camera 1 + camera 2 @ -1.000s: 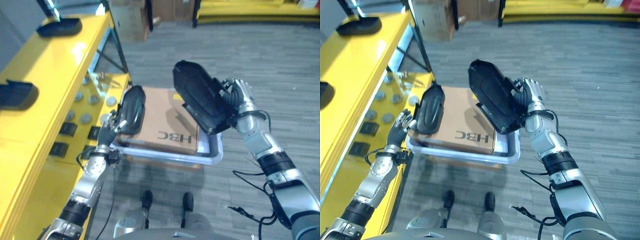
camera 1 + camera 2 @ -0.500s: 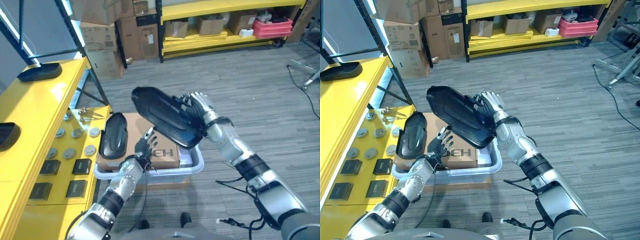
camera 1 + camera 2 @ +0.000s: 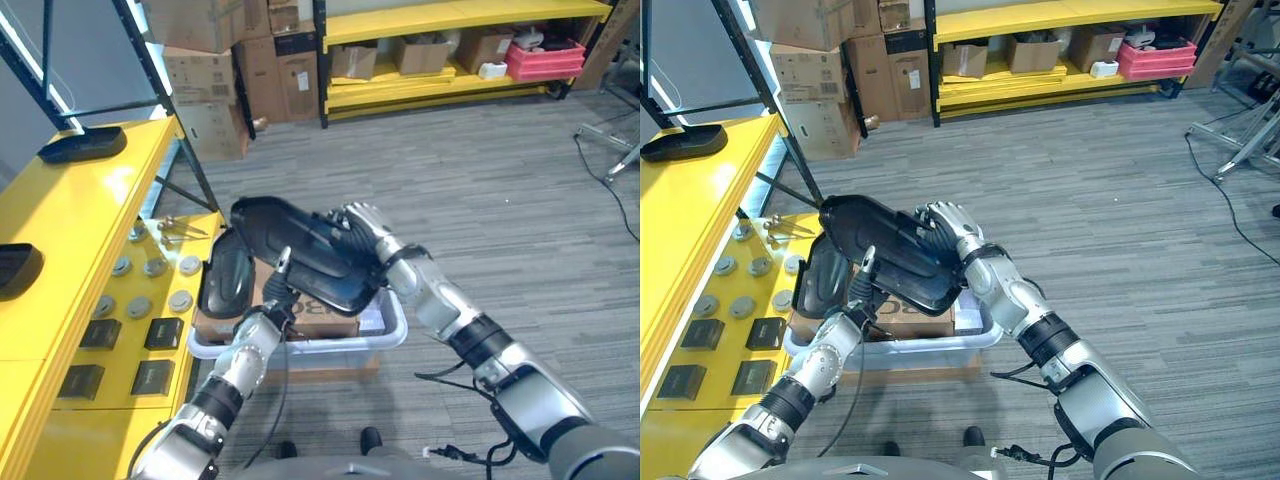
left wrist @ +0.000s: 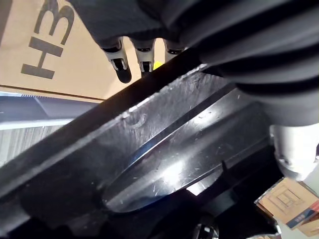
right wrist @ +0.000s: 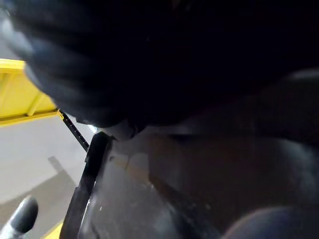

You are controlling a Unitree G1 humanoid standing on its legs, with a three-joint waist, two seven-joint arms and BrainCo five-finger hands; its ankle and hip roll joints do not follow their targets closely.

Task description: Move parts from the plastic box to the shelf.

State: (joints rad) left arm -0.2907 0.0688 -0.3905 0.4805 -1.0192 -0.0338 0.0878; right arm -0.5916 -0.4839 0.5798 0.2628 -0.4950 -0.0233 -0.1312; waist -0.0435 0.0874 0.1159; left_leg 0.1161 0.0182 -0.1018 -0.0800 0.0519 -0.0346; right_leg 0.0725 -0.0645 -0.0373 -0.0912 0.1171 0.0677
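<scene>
The right robot hand (image 3: pixel 365 232) is seen curled round the far edge of a large black part (image 3: pixel 300 255), which is held in the air above the plastic box (image 3: pixel 392 322) and tilted toward the yellow shelf (image 3: pixel 75 215). The left robot hand (image 3: pixel 283 292) is raised under the near edge of that part; in the left wrist view its fingers (image 4: pixel 121 55) are seen straight, their tips at or just beside the part's rim, so that no grip is made and only support is judged to be given.

A second black part (image 3: pixel 227 272) is seen leaning at the left end of the box, against a cardboard carton (image 3: pixel 320 318) that lies in the box.

On the shelf's top level, two dark parts are seen already lying: one (image 3: pixel 82 145) at the far end, one (image 3: pixel 18 268) nearer. The task is therefore judged to be partly done. The carried part is not yet set down, and the leaning part is left to be fetched afterwards. Whether further parts lie under the carton cannot be told.
</scene>
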